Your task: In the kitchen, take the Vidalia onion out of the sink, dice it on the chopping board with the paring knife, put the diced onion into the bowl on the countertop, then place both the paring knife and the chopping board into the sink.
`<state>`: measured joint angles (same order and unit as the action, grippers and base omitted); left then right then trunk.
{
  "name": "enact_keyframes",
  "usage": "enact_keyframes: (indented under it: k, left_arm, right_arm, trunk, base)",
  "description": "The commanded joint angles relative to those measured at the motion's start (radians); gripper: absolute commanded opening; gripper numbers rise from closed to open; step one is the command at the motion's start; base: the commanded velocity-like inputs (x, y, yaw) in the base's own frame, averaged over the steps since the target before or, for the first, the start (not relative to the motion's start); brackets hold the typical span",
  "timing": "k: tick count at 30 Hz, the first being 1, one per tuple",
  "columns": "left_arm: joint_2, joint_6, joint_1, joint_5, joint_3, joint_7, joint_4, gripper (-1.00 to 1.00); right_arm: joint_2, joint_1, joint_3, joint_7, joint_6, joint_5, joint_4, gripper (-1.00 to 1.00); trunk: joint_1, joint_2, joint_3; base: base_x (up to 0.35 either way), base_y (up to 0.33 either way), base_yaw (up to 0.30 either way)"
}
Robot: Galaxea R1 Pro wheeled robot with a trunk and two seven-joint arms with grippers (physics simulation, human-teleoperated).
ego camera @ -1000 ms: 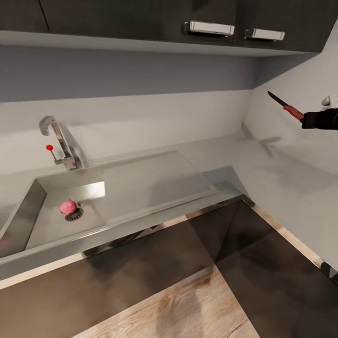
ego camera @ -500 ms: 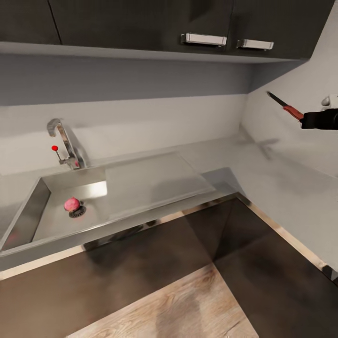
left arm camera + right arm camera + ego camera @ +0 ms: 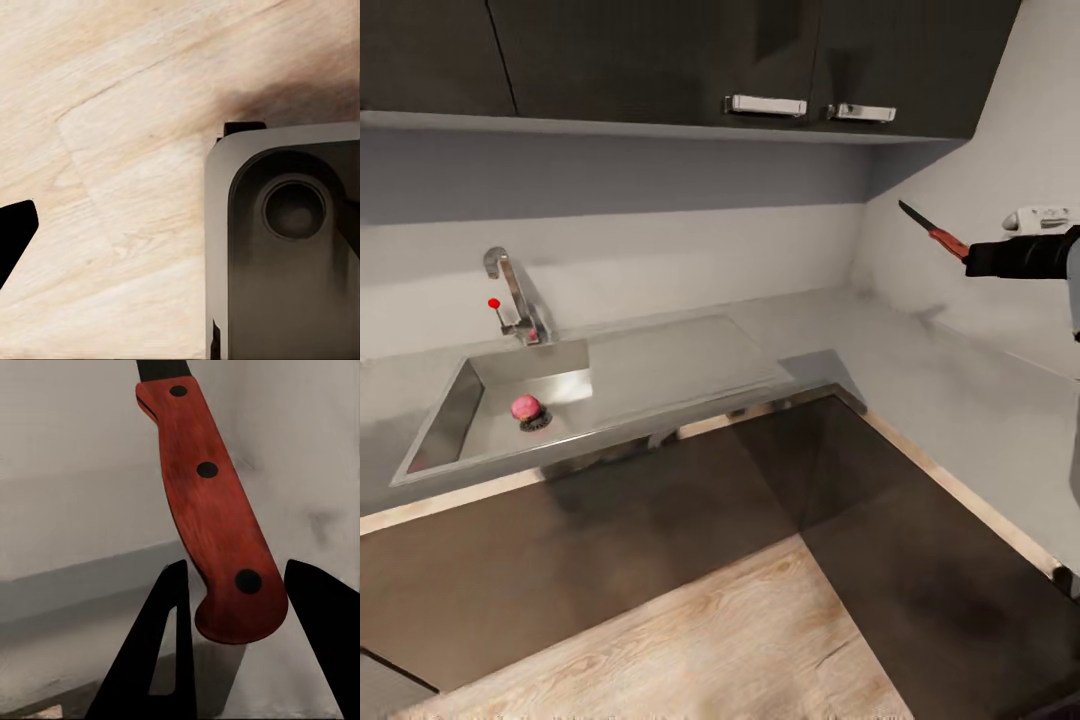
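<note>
Vidalia onion (image 3: 525, 407) lies on the floor of the sink (image 3: 450, 420), touching the round drain (image 3: 537, 421), below the curved tap (image 3: 512, 290). Paring knife (image 3: 933, 232) is held in the air well to the right over the countertop (image 3: 920, 390), blade pointing up and left. Right gripper (image 3: 236, 637) is clamped on its red handle. Left gripper (image 3: 15, 236) hangs over wood floor (image 3: 112, 150); its opening cannot be judged.
</note>
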<state>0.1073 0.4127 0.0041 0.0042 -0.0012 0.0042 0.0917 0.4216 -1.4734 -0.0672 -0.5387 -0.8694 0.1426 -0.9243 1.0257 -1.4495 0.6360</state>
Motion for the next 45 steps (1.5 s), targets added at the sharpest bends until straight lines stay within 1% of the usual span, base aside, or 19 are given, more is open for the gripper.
enact_keyframes:
  k: [1,3,5,6,9,11,12,13,15,17,18,20,24,28,45]
  left_arm:
    - [0.0,0.001,0.001,0.0,0.0,0.0,0.002,1.0]
    - [0.0,0.001,0.001,0.0,0.0,0.0,0.003,1.0]
    - [0.0,0.002,0.001,0.0,0.0,0.0,0.003,1.0]
    - [0.0,0.003,0.001,0.0,0.0,0.0,0.004,1.0]
    - [0.0,0.003,0.001,0.001,0.002,0.0,0.005,1.0]
    - [0.0,0.012,0.001,0.006,0.003,0.001,0.006,1.0]
    - [0.0,0.023,0.001,0.011,0.009,0.001,0.005,1.0]
    - [0.0,0.026,0.001,0.013,0.014,0.002,0.005,1.0]
    - [0.0,0.035,0.001,0.018,0.042,0.001,0.005,1.0]
    - [0.0,0.039,0.001,0.02,0.08,0.001,0.005,1.0]
    - [0.0,0.04,0.001,0.02,0.105,0.001,0.005,1.0]
    - [0.0,0.041,0.001,0.02,0.115,0.0,0.005,1.0]
    - [0.0,0.041,0.001,0.02,0.122,0.0,0.005,1.0]
    - [0.0,0.041,0.001,0.02,0.122,0.0,0.005,1.0]
    - [0.0,0.041,0.001,0.02,0.122,-0.001,0.005,1.0]
  right_arm:
    - [-0.017,-0.001,-0.002,0.009,-0.002,0.016,-0.001,-1.0]
    - [-0.056,0.0,-0.001,0.078,-0.001,0.025,-0.001,-1.0]
    - [-0.106,0.002,0.0,0.172,0.0,0.034,-0.001,-1.0]
    - [-0.126,0.003,0.001,0.215,0.0,0.037,-0.001,-1.0]
    - [-0.155,0.005,0.001,0.277,0.002,0.039,-0.001,-1.0]
    - [-0.169,0.005,0.001,0.295,0.004,0.04,-0.001,-1.0]
    - [-0.183,0.005,0.001,0.301,0.005,0.04,-0.001,-1.0]
    - [-0.188,0.005,0.001,0.303,0.005,0.04,-0.001,-1.0]
    - [-0.2,0.005,0.001,0.307,0.005,0.041,-0.001,-1.0]
    - [-0.205,0.005,0.001,0.308,0.006,0.041,-0.001,-1.0]
    - [-0.207,0.005,0.001,0.309,0.006,0.041,-0.001,-1.0]
    - [-0.208,0.005,0.001,0.311,0.006,0.041,-0.001,-1.0]
    - [-0.209,0.005,0.001,0.313,0.006,0.042,-0.001,-1.0]
    - [-0.21,0.005,0.001,0.313,0.006,0.042,-0.001,-1.0]
    - [-0.21,0.006,0.001,0.312,0.006,0.042,-0.001,-1.0]
  trunk:
    - [-0.001,0.0,0.001]
    - [-0.001,0.0,0.001]
    - [-0.001,0.0,0.001]
    - [-0.001,0.0,0.001]
    - [-0.001,0.0,0.001]
    - [-0.001,0.0,0.001]
    - [-0.001,0.0,0.001]
    - [-0.001,0.0,0.001]
    - [-0.001,0.0,0.001]
    - [-0.001,0.0,0.001]
    - [-0.001,0.0,0.001]
    - [-0.001,0.0,0.001]
    - [-0.001,0.0,0.003]
    - [-0.001,0.0,0.005]
    - [-0.001,0.0,0.016]
  base:
    - [-0.338,-0.006,0.0]
    - [-0.339,-0.003,0.0]
    - [-0.34,-0.001,0.0]
    - [-0.341,-0.001,0.0]
    - [-0.341,0.0,0.0]
    - [-0.342,-0.035,0.0]
    - [-0.341,-0.098,0.0]
    - [-0.34,-0.11,0.0]
    - [-0.335,-0.139,0.0]
    - [-0.323,-0.168,0.008]
    - [-0.311,-0.191,0.157]
    - [-0.307,-0.197,0.215]
    - [-0.309,-0.171,0.263]
    - [-0.333,0.0,0.277]
    - [-0.303,0.169,0.278]
